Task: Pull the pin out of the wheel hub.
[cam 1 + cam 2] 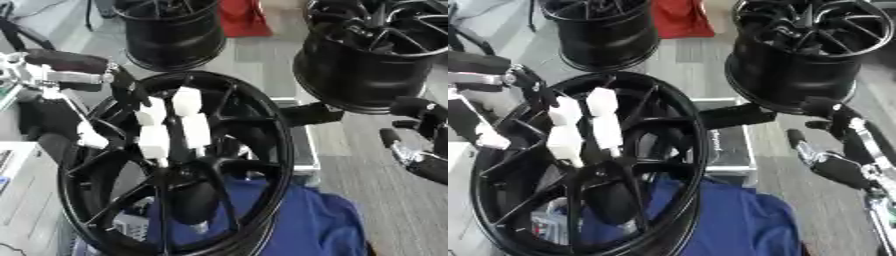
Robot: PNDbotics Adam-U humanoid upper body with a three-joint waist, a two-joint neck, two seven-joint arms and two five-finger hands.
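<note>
We have our left hand (171, 125), fingers bent, reaching into the black wheel hub (262, 125), no pin visibly out yet, while our right hand (833, 150) idles half-curled, holding nothing.

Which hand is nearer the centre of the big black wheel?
Left. The left hand reaches over the wheel, fingers at its spokes near the centre; the right hand hangs clear off its right side.
</note>
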